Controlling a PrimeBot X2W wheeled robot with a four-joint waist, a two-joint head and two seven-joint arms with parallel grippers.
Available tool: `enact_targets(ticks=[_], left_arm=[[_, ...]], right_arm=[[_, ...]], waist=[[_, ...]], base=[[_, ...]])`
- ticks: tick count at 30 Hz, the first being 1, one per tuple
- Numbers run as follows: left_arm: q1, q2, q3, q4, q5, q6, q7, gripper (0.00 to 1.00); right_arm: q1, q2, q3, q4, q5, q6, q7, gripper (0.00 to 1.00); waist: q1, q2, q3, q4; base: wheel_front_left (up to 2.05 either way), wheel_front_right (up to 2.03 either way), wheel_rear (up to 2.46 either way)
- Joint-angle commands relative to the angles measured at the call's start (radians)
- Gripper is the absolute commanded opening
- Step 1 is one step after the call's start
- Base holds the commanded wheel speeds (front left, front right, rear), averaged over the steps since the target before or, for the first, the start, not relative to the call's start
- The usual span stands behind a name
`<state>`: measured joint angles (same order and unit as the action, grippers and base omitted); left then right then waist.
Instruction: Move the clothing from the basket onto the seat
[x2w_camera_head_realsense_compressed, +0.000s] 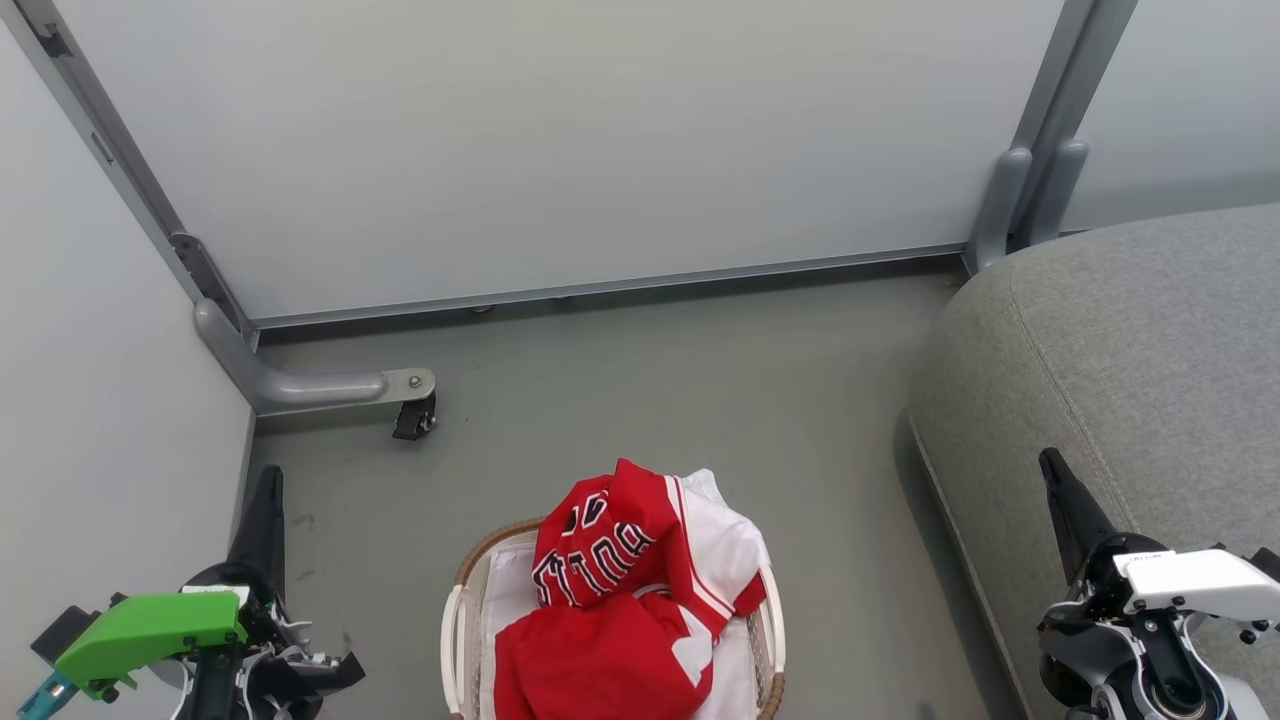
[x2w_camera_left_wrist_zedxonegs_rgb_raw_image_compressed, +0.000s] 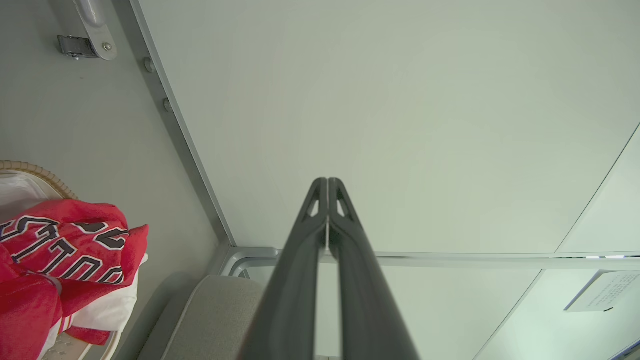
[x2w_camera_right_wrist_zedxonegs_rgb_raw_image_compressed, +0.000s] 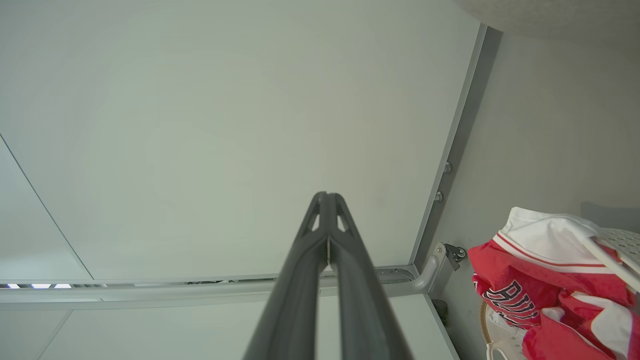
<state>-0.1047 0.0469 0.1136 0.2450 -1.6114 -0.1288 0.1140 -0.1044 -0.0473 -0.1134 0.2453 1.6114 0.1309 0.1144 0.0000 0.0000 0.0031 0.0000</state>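
Observation:
The red-and-white clothing (x2w_camera_head_realsense_compressed: 625, 590) is piled in the small white basket (x2w_camera_head_realsense_compressed: 458, 620) on the floor at bottom centre, the lettered jersey (x2w_camera_left_wrist_zedxonegs_rgb_raw_image_compressed: 65, 245) on top. The same clothing (x2w_camera_right_wrist_zedxonegs_rgb_raw_image_compressed: 545, 270) lies at the right edge of the right wrist view. The grey seat (x2w_camera_head_realsense_compressed: 1130, 340) fills the right side, its rounded corner near the back panel. My left gripper (x2w_camera_head_realsense_compressed: 268, 478) stands shut and empty at the lower left, well left of the basket. My right gripper (x2w_camera_head_realsense_compressed: 1050, 462) is shut and empty over the seat's front edge. Both wrist views show the fingers pressed together, left gripper (x2w_camera_left_wrist_zedxonegs_rgb_raw_image_compressed: 327, 182), right gripper (x2w_camera_right_wrist_zedxonegs_rgb_raw_image_compressed: 327, 196).
Pale partition panels (x2w_camera_head_realsense_compressed: 560, 140) close off the back and left. A grey metal foot with a black caster (x2w_camera_head_realsense_compressed: 412, 418) juts onto the floor behind the basket. Another grey post base (x2w_camera_head_realsense_compressed: 1010, 210) stands beside the seat. Open grey floor (x2w_camera_head_realsense_compressed: 700, 390) lies between basket, panels and seat.

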Motion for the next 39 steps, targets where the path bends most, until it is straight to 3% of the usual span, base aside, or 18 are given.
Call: enact_targets(ticks=[1,23,24,39], left_arm=[[-0.009,0.007,0.002,-0.002,-0.003,-0.004,0.003,0.00],[-0.009,0.007,0.002,-0.002,-0.003,-0.004,0.003,0.00],[0.000,0.000,0.000,0.000,0.000,0.000,0.000,1.00],[0.043,-0.006,-0.056,0.027,0.028,0.001,-0.050,1.00]], right_arm=[[-0.008,-0.006,-0.002,-0.003,0.003,0.000,0.002,0.00],[-0.008,-0.006,-0.002,-0.003,0.003,0.000,0.002,0.00],[0.000,0.000,0.000,0.000,0.000,0.000,0.000,1.00],[0.040,0.012,0.029,0.045,-0.047,0.000,-0.050,1.00]], waist=[[0.0000,0.0000,0.000,0.000],[0.0000,0.0000,0.000,0.000],[0.0000,0.0000,0.000,0.000],[0.0000,0.0000,0.001,0.000]], base=[[0.00,0.00,0.00],[0.00,0.00,0.00],[0.00,0.00,0.00],[0.00,0.00,0.00]])
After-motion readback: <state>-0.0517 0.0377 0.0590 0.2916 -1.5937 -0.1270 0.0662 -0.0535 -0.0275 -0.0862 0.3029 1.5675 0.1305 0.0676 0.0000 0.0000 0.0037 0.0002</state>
